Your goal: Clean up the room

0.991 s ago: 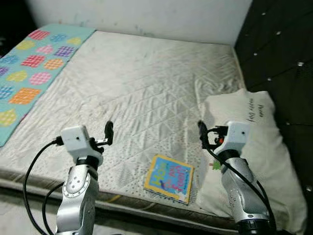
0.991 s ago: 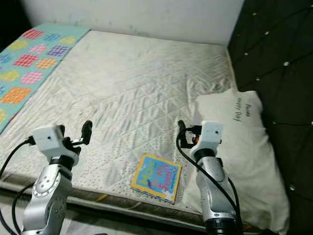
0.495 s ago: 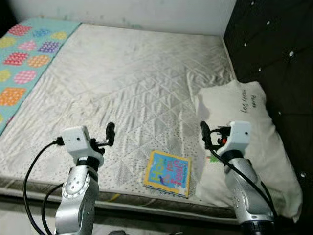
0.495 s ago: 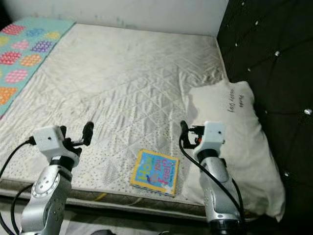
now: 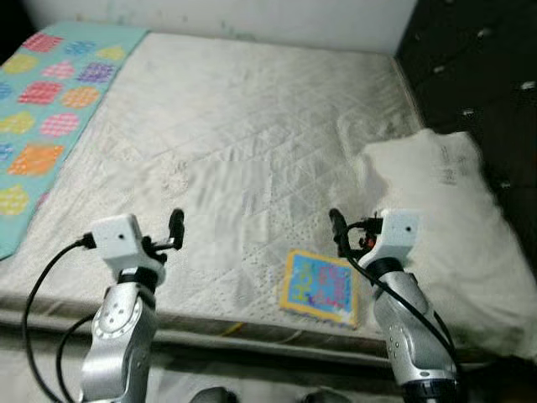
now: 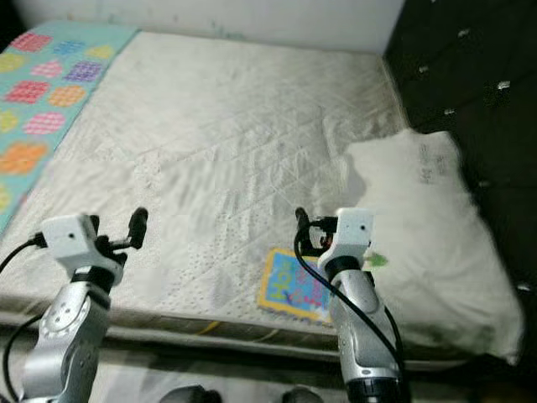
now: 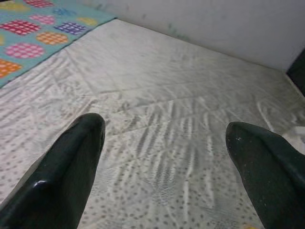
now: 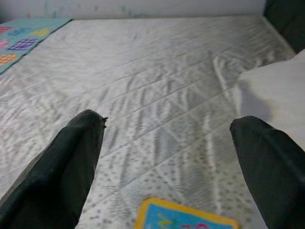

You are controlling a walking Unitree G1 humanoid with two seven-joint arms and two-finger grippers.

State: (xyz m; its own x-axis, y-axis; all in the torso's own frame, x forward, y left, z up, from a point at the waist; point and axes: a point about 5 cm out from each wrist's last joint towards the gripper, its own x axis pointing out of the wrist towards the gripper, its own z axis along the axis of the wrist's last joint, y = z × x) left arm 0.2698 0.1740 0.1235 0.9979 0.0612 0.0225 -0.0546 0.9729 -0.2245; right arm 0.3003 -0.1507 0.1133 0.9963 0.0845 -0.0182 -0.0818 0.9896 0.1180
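approach step: both grippers wide open and empty. next, lower right gripper (image 5: 336, 227) onto book (image 5: 319, 285) at mattress (image 5: 252, 126) edge; left gripper (image 5: 174, 227) idle.

Both silver arms raised, forearms upright over near edge of mattress (image 5: 235, 126). Left gripper (image 7: 164, 157) fingers spread wide. Right gripper (image 8: 169, 157) fingers spread wide, nearer mattress's pillow end.

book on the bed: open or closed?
Closed. The book lies flat on the mattress near its front edge, colourful cover up, no pages showing. It lies beside the pillow, by the right gripper.
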